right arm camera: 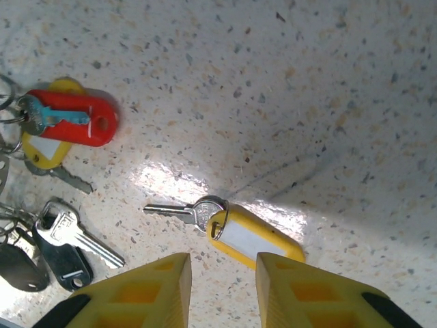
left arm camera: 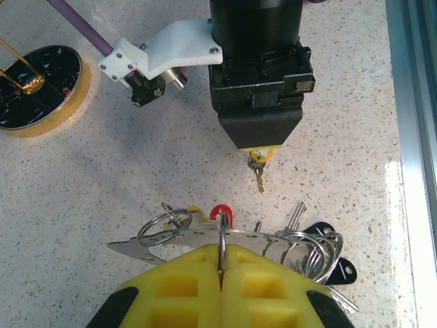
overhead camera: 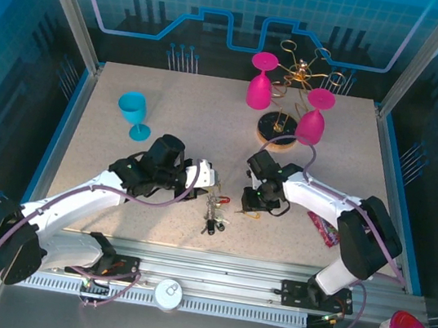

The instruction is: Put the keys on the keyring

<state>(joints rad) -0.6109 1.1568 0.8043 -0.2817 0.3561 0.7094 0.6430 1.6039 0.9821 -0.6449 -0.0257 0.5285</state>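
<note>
Near the middle of the counter (overhead camera: 175, 124), toward its near edge, a bunch of keys (overhead camera: 213, 213) lies between the two arms. The left end effector (overhead camera: 209, 189) sits just left of and above the bunch. In the left wrist view its yellow fingers (left arm camera: 191, 280) are clenched together on a thin silver wire loop that appears to be the keyring (left arm camera: 222, 239). The loop runs up from the seam between the fingers and passes through a flat silver bar. Across the fingertips lies this bar, with small split rings at its left end and a cluster of rings and black-headed keys (left arm camera: 328, 263) at its right end.

The right end effector (overhead camera: 252, 206) is just right of the bunch, pointing down at the counter. Its fingers (right arm camera: 153, 290) stand apart and released, grasping nothing. Just beyond the gap between them a yellow-tagged key (right arm camera: 205, 213) lies flat on the counter, with its blade pointing left and its tag slanting toward the right finger. The left wrist view shows the same key (left arm camera: 258, 174) directly under the tip of the right end effector (left arm camera: 259, 152).

To the left in the right wrist view lie a red tag (right arm camera: 82, 123) with a small blue key (right arm camera: 51, 116) on top of it, a silver key (right arm camera: 78, 239), and dark key heads beside that.

At the far side of the counter stands a gold wire stand (overhead camera: 278, 127) on a round base, with two pink goblets (overhead camera: 260, 83) close to it. A blue goblet (overhead camera: 134, 112) stands well apart at the far left.
</note>
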